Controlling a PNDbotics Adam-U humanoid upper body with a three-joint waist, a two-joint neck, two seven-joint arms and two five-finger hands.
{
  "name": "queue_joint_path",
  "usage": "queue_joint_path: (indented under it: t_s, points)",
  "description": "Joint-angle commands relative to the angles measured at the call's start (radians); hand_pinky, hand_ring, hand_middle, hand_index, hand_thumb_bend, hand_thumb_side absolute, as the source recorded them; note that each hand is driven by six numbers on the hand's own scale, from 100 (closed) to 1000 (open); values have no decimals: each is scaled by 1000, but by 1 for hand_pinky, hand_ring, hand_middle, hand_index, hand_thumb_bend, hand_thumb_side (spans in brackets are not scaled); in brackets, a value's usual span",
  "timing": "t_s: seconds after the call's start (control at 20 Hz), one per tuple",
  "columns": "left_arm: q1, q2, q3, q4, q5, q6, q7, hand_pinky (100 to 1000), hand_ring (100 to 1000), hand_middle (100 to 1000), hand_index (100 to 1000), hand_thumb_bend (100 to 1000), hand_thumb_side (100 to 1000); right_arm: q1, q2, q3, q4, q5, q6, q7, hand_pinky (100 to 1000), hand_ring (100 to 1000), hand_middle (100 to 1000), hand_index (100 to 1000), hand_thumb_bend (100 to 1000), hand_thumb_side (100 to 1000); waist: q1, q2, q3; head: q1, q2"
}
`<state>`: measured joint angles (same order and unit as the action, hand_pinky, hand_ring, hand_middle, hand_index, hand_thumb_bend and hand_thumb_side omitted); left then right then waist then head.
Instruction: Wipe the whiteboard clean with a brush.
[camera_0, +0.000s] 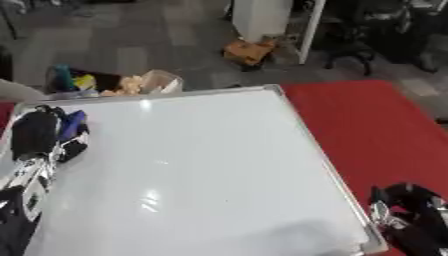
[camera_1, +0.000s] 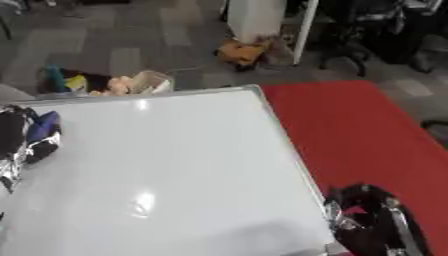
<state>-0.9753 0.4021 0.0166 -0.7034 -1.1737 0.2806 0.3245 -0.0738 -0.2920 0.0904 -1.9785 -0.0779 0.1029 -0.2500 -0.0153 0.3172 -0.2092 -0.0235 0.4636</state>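
Blue brush (camera_0: 73, 124) at whiteboard's (camera_0: 201, 170) far-left edge, inside my left hand (camera_0: 39, 134), fingers curled around it. Board flat on red surface (camera_0: 376, 135), looks unmarked. My right hand (camera_0: 407, 215) near lower right corner, beside board edge; finger state unclear.

The glossy, smooth whiteboard (camera_0: 201, 170) with its metal-looking frame lies on a matt red cloth (camera_0: 376, 135).

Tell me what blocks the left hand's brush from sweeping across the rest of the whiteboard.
Nothing visible does. The left hand holds the blue brush at the left edge of the whiteboard, whose surface lies bare. The right hand is off the board, above the red surface.
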Motion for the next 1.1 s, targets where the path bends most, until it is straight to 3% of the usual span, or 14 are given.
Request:
queue_joint_path:
  t_s: [0.05, 0.45, 1.1]
  points:
    - [27, -2, -12, 43, -7, -11, -16, 388, 403, 472, 612, 617, 464, -4, -13, -10, -20, 5, -1, -1, 175, 478, 362, 485, 100, 100, -6, -6, -1, -3, -9]
    - [11, -36, -35, 20, -33, -47, -33, 388, 404, 472, 613, 650, 486, -4, -12, -10, -19, 4, -1, 0, 175, 478, 362, 486, 100, 100, -6, -8, -5, -3, -8]
    - [-25, -154, -93, -10, -107, -131, -65, 385, 404, 473, 614, 704, 515, -7, -10, -7, -15, 0, -2, 4, 176, 478, 362, 486, 100, 100, -4, -11, -23, 3, -7]
